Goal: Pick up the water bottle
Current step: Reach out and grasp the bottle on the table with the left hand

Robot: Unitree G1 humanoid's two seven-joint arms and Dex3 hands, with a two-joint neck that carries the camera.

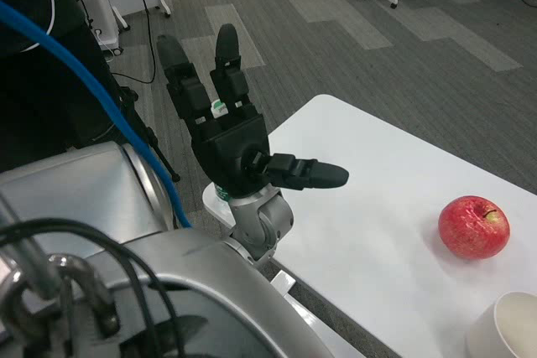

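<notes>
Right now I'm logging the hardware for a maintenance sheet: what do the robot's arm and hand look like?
Only one arm shows clearly: a rounded silver metal forearm ending in a silver wrist joint and a black blocky many-fingered hand. A blue cable runs over the forearm; black cables loop lower down.

Red apple (473,226), white table (377,207), black fingers (226,56).

water bottle (219,108) | almost wholly hidden behind the raised left hand (231,136) | seen: a white and green patch between the fingers, a green sliver just below the palm | position: at the counter's (369,199) left edge | grip, tilt, fill: cannot tell
</notes>
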